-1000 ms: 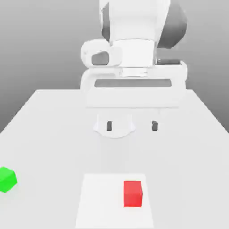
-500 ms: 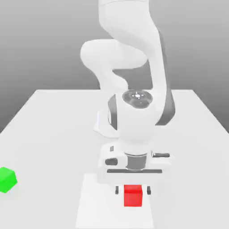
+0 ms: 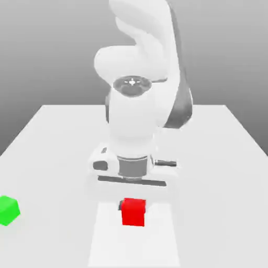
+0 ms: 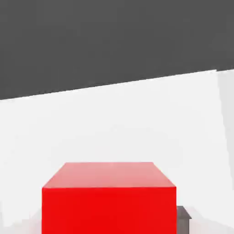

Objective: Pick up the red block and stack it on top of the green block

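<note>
- My two-finger gripper (image 3: pixel 133 208) hangs low under my white arm, down near the front of the white tabletop (image 3: pixel 220 157).
- My fingers are clenched on the small bright red matte cube (image 3: pixel 133 211), one on either side; a dark fingertip (image 4: pixel 183 219) shows pressed against its side in the hand view.
- In the exterior view the red cube sits directly below my wrist, over the far edge of a paler rectangular patch (image 3: pixel 157 246) on the tabletop, midway between that patch's left and right sides.
- I cannot tell whether the red cube is resting on the surface or lifted just clear of it.
- In the hand view the red cube (image 4: pixel 109 196) is close up and square-on, with its top face and one side face showing, and white table beyond it.
- The small bright green matte cube (image 3: pixel 9 210) sits on the tabletop at the exterior view's far left edge, well apart from the red cube and from my fingers.
</note>
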Robot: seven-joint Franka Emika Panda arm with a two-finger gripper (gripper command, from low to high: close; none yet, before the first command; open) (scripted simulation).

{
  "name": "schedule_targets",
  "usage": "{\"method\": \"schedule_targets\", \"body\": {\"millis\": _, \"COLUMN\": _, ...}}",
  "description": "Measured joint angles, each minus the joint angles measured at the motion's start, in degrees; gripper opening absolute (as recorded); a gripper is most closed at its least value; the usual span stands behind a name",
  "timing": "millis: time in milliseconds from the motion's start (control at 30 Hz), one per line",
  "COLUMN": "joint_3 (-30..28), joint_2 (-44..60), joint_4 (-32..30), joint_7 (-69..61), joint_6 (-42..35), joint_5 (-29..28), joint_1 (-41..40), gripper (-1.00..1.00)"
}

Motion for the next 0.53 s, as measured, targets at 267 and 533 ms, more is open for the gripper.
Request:
{"method": "schedule_targets", "body": {"millis": 267, "joint_3": -12.38, "joint_2": 1.78, "joint_4": 7.14, "joint_7": -2.26, "joint_6": -5.54, "joint_5": 2.94, "joint_1": -15.35, "gripper": -1.0}}
{"method": "schedule_targets", "body": {"millis": 533, "joint_3": -11.6, "joint_2": 11.88, "joint_4": 9.53, "joint_7": -7.17, "joint_6": 1.66, "joint_5": 9.87, "joint_1": -20.57, "gripper": 1.0}}
